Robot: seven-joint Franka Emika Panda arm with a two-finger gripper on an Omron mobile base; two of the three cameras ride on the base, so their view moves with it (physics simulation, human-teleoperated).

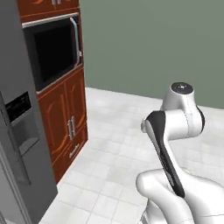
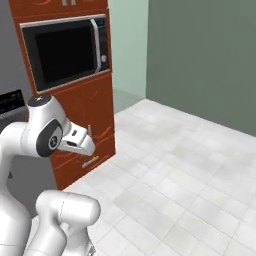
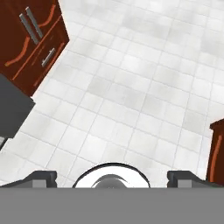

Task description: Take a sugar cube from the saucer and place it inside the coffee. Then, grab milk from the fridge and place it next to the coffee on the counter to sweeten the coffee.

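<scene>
The grey fridge (image 1: pixel 17 131) is standing at the far left of the left base view, its doors closed and a dark dispenser panel facing out. Just beside it, a reddish-brown cabinet (image 1: pixel 65 118) is holding a built-in microwave (image 1: pixel 54 50) above 2 doors. The white tiled floor (image 1: pixel 118 144) is stretching rightward to a green wall (image 1: pixel 153 43). In the hand view, the gripper (image 3: pixel 112 177) is pointing down at the floor, its 2 fingertips (image 3: pixel 41 177) spread wide and holding nothing.
</scene>
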